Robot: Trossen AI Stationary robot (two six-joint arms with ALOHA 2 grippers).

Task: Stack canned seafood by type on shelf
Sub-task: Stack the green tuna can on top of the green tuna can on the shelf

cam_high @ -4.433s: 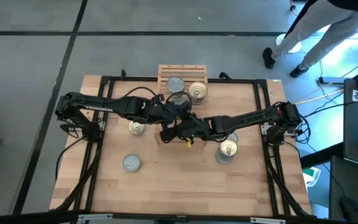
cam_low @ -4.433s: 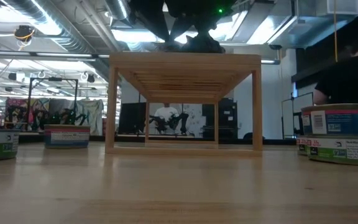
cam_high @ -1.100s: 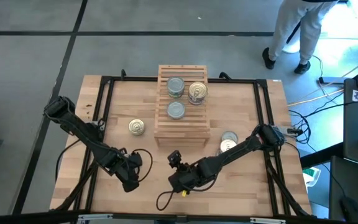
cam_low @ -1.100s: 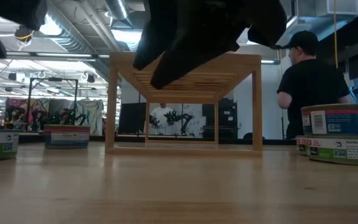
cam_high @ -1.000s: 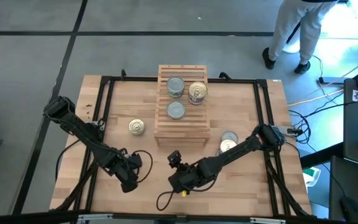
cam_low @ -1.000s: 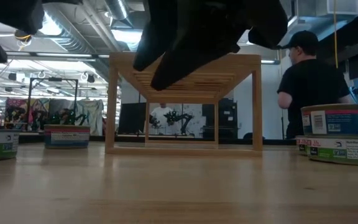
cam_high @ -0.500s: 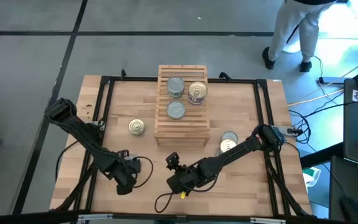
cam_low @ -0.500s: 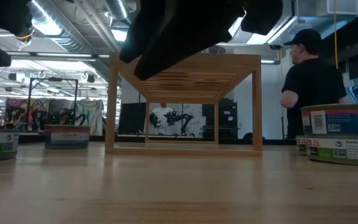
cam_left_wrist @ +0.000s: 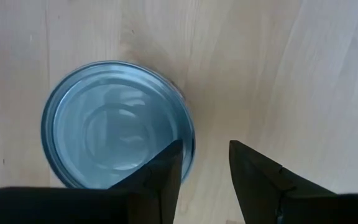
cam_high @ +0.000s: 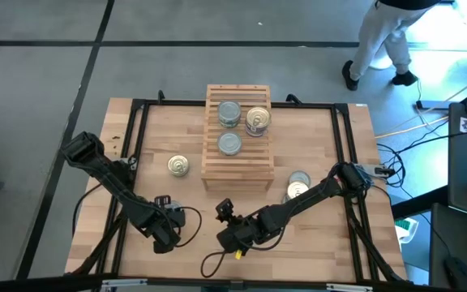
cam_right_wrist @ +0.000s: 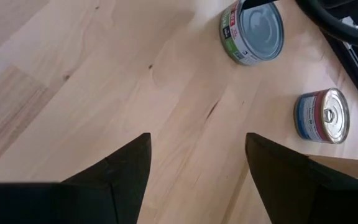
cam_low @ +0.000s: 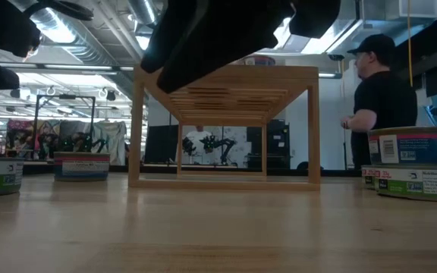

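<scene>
The light-wood slatted shelf (cam_high: 237,136) stands at the table's far middle with two silver-topped tins (cam_high: 229,113) (cam_high: 229,143) and a gold-topped one (cam_high: 258,120) on it. My left gripper (cam_high: 162,234) (cam_left_wrist: 204,149) is open above a green-labelled, silver-topped tin (cam_left_wrist: 117,124) (cam_right_wrist: 253,30) that stands on the table near-left; the arm hides it in the high view. One finger (cam_left_wrist: 166,168) is over its rim, the other over bare wood. My right gripper (cam_high: 227,234) (cam_right_wrist: 197,140) hangs open over bare table near the middle. My left gripper points down at the silver-topped tin, one finger over the tin's rim (cam_left_wrist: 182,134); I cannot tell whether it touches the tin. The tin stands flat on the table.
A gold-topped tin (cam_high: 178,165) (cam_right_wrist: 322,115) stands left of the shelf. Two tins are stacked right of the shelf (cam_high: 297,186) (cam_low: 412,148). A black frame (cam_high: 136,105) borders the table. A person (cam_low: 381,91) stands beyond the far right corner. Bare wood lies along the near edge.
Both grippers have moved well toward the table's near edge; the left has opened and the right stayed open. In the low view the arms' dark shapes have slid left and reach lower. The person beyond the table has stayed in about the same place. No tin has moved.
</scene>
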